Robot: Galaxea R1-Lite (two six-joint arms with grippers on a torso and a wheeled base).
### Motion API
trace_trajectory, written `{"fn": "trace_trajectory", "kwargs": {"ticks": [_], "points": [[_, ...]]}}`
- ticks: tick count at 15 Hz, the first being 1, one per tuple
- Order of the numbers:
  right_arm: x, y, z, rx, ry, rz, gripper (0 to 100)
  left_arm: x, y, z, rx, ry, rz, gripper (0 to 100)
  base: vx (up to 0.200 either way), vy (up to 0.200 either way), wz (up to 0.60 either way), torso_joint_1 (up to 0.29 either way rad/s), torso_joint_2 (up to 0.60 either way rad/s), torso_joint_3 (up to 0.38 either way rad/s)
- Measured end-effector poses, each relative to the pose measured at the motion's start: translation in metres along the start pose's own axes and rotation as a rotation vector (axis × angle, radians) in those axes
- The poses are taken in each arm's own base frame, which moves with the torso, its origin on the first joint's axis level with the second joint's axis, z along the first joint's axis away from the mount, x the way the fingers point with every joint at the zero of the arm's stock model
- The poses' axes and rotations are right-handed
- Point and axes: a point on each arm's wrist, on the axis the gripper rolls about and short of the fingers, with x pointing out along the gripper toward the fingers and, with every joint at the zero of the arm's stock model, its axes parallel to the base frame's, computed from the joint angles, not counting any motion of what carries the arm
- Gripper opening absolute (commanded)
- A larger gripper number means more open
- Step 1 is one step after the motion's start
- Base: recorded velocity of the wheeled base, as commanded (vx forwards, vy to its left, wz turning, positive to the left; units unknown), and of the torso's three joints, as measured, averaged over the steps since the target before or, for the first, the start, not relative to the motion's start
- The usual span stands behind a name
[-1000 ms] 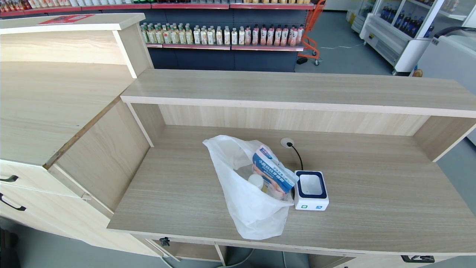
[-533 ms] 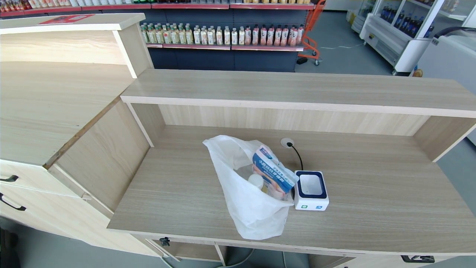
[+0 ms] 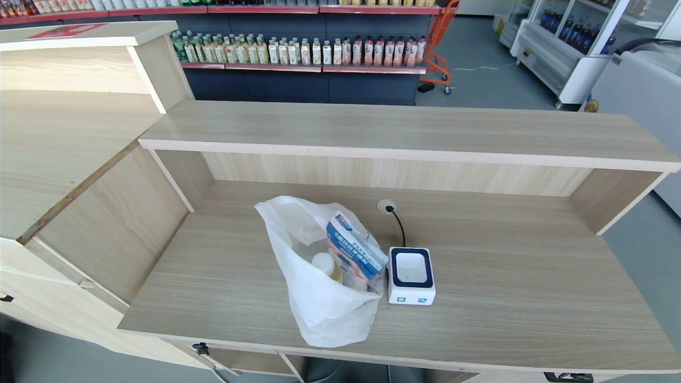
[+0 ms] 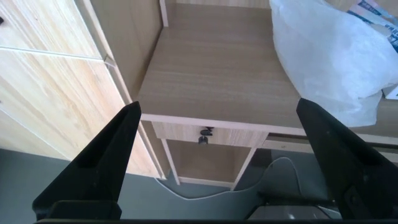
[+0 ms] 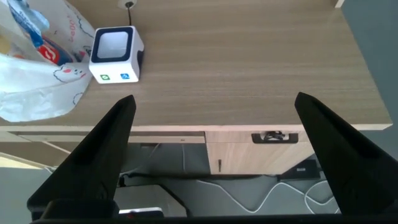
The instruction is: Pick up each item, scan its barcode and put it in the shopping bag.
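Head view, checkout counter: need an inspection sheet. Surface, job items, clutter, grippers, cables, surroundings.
Surface: wooden counter, raised ledge behind.
Job's things: white shopping bag open, holding a blue box and a white-capped bottle; scanner beside the bag.
Clutter: nothing seen.
Grippers: left gripper and right gripper open, empty, off the counter's front edge.
Cables: black cable from scanner to a grommet; loose wires under the counter.
Surroundings: shelves of bottles, fridges.

Shopping bag (image 3: 319,314) on counter (image 3: 532,298); box (image 3: 354,250), bottle (image 3: 323,261) inside bag; scanner (image 3: 410,275) just right of bag.
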Motion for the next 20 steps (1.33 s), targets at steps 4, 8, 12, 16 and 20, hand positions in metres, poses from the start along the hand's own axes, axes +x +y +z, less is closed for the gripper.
{"fn": "trace_trajectory", "kwargs": {"ticks": [4, 8, 12, 16, 20], "points": [[0.0, 0.0, 0.0, -0.006, 0.0, -0.003, 100, 0.0, 0.0, 0.0, 0.003, 0.0, -0.001, 100, 0.05, 0.0, 0.0, -0.002, 0.0, -0.002], [0.0, 0.0, 0.0, -0.007, 0.001, -0.001, 100, 0.0, 0.0, 0.0, 0.004, 0.0, -0.001, 100, 0.2, 0.0, 0.0, 0.0, 0.0, 0.004], [0.0002, 0.0, 0.0, -0.006, 0.002, 0.0, 100, 0.0, 0.0, 0.0, 0.0, 0.0, 0.0, 100, 0.0, 0.0, 0.0, 0.0, 0.0, 0.0], [0.0002, 0.0, 0.0, -0.005, 0.002, 0.0, 100, 0.0, 0.0, 0.0, 0.0, 0.0, 0.0, 100, 0.0, 0.0, 0.0, 0.0, 0.0, 0.0], [0.0002, 0.0, 0.0001, -0.003, 0.003, 0.0, 100, 0.0, 0.0, 0.0, 0.0, 0.0, 0.001, 100, 0.0, 0.0, 0.0, 0.0, 0.0, 0.0]]}}
